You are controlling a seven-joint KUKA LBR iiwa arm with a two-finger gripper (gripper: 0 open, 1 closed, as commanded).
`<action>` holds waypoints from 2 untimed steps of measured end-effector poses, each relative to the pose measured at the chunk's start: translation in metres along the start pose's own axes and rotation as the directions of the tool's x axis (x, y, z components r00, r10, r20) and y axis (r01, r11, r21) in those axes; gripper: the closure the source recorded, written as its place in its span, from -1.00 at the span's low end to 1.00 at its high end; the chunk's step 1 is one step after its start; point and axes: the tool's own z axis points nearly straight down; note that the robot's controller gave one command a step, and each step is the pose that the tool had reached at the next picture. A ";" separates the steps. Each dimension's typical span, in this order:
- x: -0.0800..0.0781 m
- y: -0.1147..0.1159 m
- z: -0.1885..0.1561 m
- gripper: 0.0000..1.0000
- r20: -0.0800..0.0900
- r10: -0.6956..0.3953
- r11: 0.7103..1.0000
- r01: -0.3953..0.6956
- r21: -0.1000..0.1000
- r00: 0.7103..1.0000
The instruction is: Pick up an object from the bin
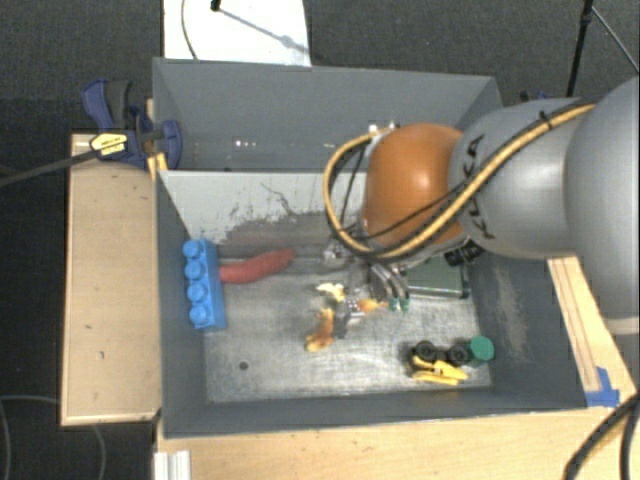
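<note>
Jaws (open or closed: cannot tell) hover right of blue block (203,285), past red roll (255,266); orange scrap (321,335) just beside them.

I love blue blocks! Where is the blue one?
The blue block lies along the left wall of the bin, just left of the red sausage-shaped thing.

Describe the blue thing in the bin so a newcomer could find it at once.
In the grey bin, look along the wall at the view's left. A blue block lies lengthwise against it, a red sausage-shaped thing beside its upper end. It alone is blue and has a row of round studs.
</note>
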 end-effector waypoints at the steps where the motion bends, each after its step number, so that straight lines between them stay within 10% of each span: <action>1: 0.006 -0.028 0.030 -1.00 -0.007 -0.232 0.973 0.232 0.000 0.973; 2: 0.021 -0.033 0.043 1.00 0.006 -0.585 0.811 0.585 0.002 0.811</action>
